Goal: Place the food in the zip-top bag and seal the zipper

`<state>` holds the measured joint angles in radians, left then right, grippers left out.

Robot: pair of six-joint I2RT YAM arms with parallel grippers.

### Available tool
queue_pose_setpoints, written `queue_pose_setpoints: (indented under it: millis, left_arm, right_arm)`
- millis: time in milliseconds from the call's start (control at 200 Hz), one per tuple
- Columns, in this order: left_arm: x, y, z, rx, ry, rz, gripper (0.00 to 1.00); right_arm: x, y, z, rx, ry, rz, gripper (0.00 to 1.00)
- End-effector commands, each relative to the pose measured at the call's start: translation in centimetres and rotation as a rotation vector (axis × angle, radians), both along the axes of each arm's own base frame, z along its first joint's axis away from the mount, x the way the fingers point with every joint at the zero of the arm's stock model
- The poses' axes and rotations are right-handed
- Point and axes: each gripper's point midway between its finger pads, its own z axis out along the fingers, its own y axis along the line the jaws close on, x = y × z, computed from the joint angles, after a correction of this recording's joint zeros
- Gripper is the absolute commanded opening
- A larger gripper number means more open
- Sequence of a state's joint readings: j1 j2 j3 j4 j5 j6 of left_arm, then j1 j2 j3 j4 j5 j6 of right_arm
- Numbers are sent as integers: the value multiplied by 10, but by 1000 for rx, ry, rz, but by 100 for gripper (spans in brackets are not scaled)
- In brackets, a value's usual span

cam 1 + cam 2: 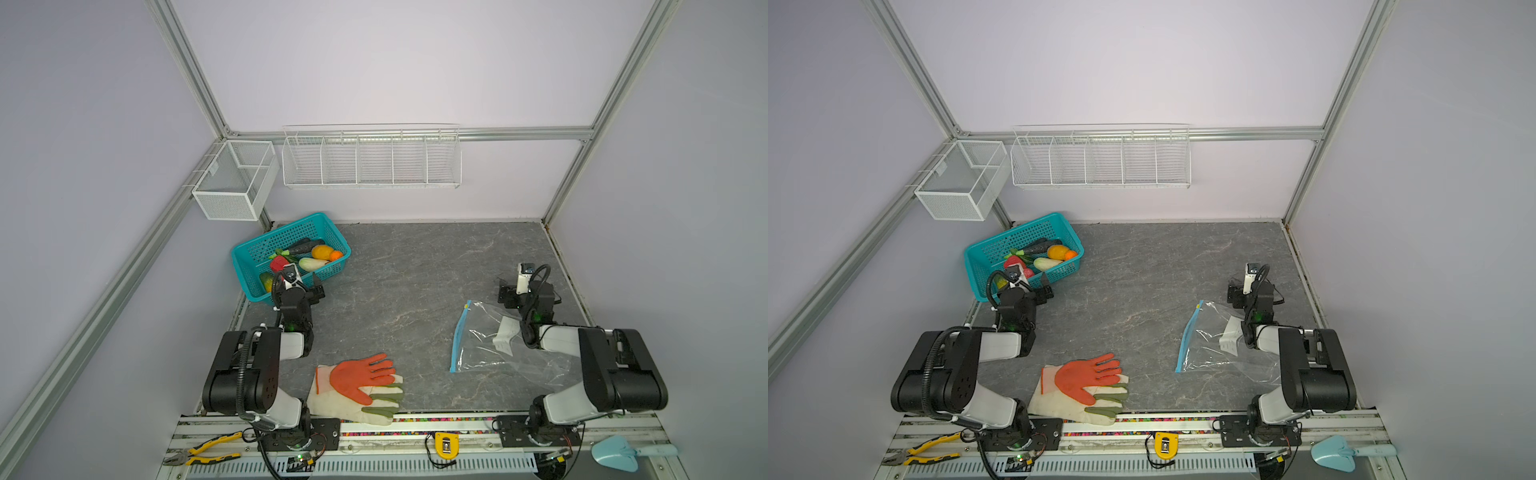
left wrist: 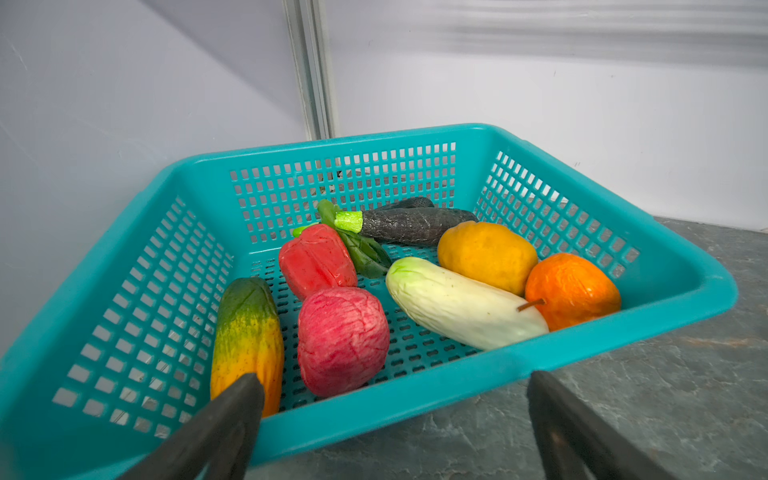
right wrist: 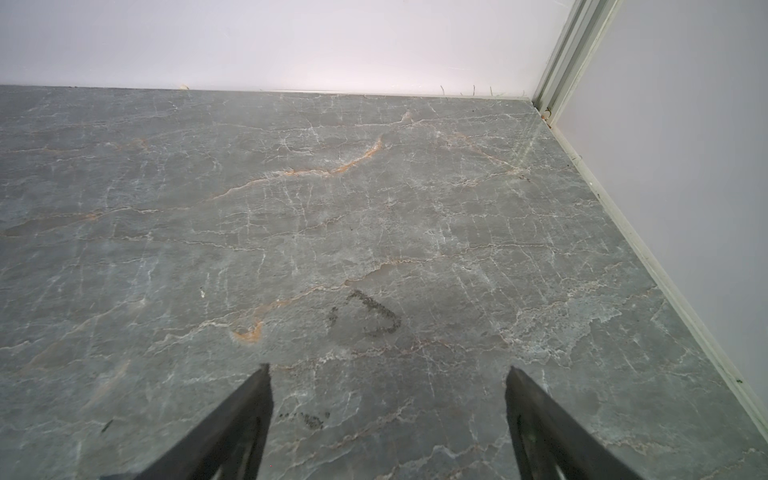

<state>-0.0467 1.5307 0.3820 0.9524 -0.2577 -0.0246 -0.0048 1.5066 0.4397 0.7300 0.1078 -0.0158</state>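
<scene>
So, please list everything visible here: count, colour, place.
plastic basket: one, teal, table's far left
toy food: at least eight, mixed colours, inside plastic basket
zip-top bag: one, clear, table's right side
zipper: one, light blue, bag's left edge
work gloves: two, orange, white, green, overlapping, near edge
wire rack: one, white, hung at back
mesh basket: one, white, hung far left
pliers: one, yellow-black, front left
tape measure: one, yellow, front middle
trowel: one, light blue, front right
left gripper: one, black, open, at plastic basket's rim
right gripper: one, black, open, over bare table
</scene>
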Motion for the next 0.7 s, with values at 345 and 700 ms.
queue_pose_setpoints:
  millis: [345,700]
  left_arm:
    - [-9,1,23,12,27,37,99]
    - [7,-28,76,-124,174,5,99]
  right_arm:
    - [-6,10,37,-39,5,0,88]
    - [-17,24,96,126,8,-60,88]
